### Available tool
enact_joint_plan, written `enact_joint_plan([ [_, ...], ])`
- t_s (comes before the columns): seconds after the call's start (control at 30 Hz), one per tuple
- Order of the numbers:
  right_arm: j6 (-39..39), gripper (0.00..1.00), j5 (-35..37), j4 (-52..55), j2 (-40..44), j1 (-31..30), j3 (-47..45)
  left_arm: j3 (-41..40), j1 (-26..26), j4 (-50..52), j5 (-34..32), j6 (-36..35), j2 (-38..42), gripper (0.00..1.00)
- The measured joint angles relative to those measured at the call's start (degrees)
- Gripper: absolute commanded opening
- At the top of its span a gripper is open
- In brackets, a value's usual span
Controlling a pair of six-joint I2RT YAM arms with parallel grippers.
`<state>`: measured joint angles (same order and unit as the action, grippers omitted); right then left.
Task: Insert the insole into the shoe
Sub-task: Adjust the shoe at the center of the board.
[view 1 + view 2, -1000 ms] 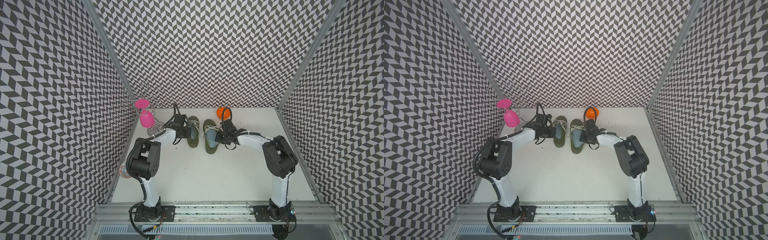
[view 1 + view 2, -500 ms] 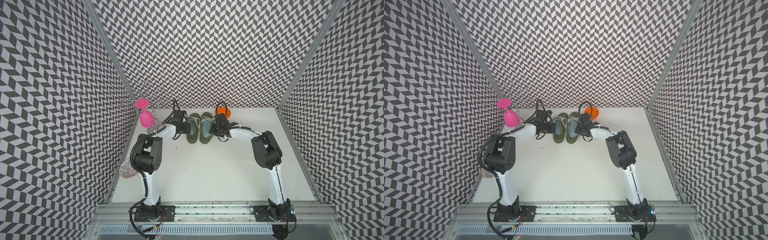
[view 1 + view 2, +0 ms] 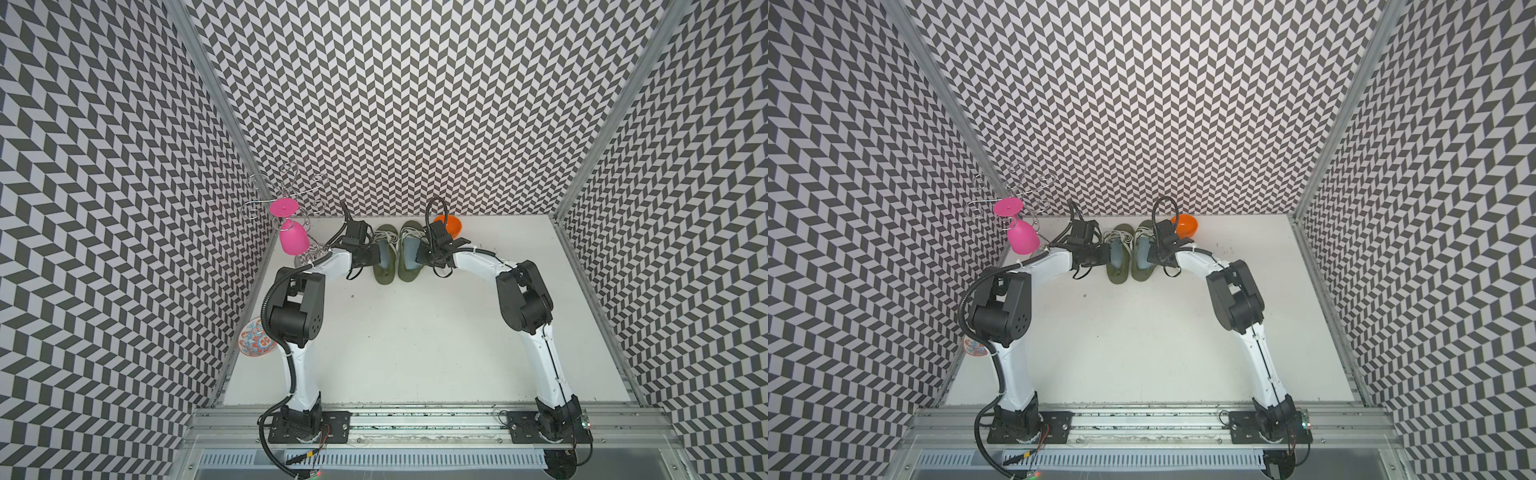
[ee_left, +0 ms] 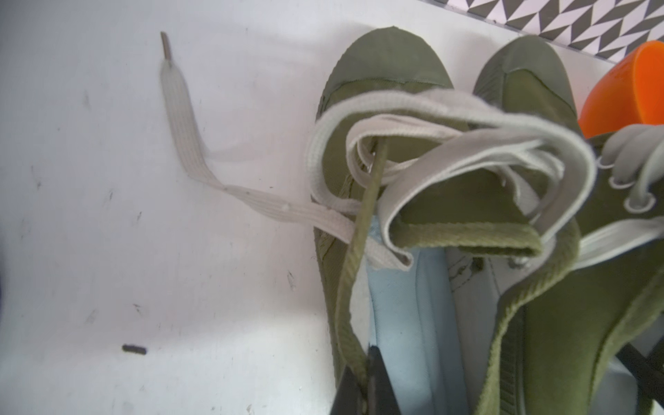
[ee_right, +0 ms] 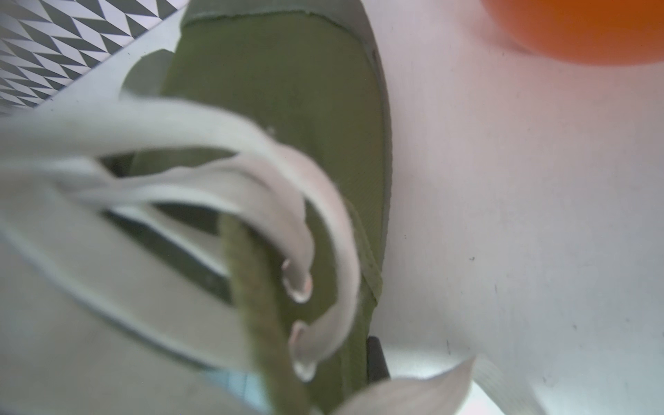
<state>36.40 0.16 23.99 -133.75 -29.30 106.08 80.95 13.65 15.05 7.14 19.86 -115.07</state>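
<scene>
You had both olive shoes side by side at the back of the desk (image 3: pixel 415 332), toes toward the wall. The left claw (image 4: pixel 366 381) was pinched shut on the collar rim of the left shoe (image 4: pixel 381 72). The right claw (image 3: pixel 417 253) was closed on the collar of the right shoe (image 3: pixel 409 272), as far as the blurred right wrist view let you tell. A pale blue insole (image 4: pixel 409 323) sat inside the left shoe's opening, running forward under the tongue. It lay against one side with white printed footbed showing beside it, so I'd judge it entered but not seated flat. A top view showed a second insole (image 3: pixel 1142 254), blue-grey, in the right shoe. The laces (image 4: pixel 179 118) trailed loose. What remained for you, most likely, was pressing the heel ends down and letting go.
</scene>
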Motion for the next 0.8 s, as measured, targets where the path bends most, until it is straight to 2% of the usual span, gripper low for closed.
enact_joint_plan([
  [0.27, -1.57, 0.08, 0.61, 1.11, 0.0, 0.2, 0.48, -0.59, -0.09, -0.61, -1.29, 2.34, 0.55, 0.0],
  [0.53, -2.4, 0.31, 1.09, -0.57, 0.28, 0.24, 0.61, -1.36, -0.17, -1.6, -1.18, 3.39, 2.03, 0.0],
  [0.8, -1.4, 0.26, -0.44, -2.69, 0.31, 0.76, 0.61, -2.19, -0.2, -2.62, 0.17, 4.35, 2.03, 0.0],
])
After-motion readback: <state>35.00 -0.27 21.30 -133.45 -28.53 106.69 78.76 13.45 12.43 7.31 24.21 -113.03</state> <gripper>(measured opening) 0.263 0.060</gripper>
